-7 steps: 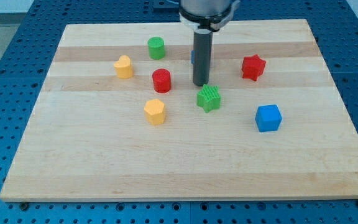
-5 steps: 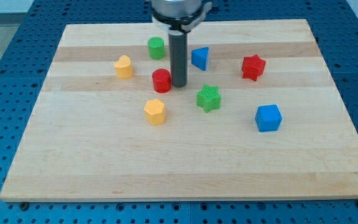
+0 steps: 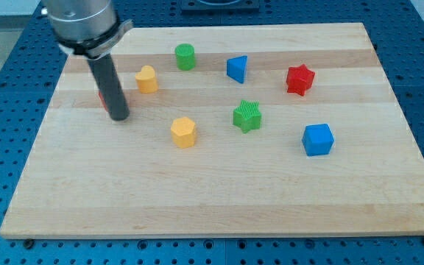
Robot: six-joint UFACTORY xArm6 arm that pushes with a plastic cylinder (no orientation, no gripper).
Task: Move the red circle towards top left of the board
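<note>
My rod stands over the board's left part, and my tip (image 3: 118,118) rests on the wood. The red circle (image 3: 102,100) is almost wholly hidden behind the rod; only a thin red sliver shows at the rod's left edge, just above the tip. A yellow block (image 3: 146,79) lies to the upper right of the tip. Another yellow block (image 3: 184,132) lies to its right and a little lower.
A green cylinder (image 3: 185,56) and a blue triangular block (image 3: 236,68) sit near the view's top middle. A red star (image 3: 299,79), a green star (image 3: 247,115) and a blue cube (image 3: 318,139) lie on the right half of the wooden board (image 3: 212,199).
My rod has swept left from the board's middle to its left part. The red circle has gone left with it, from beside the green star's left to behind the rod.
</note>
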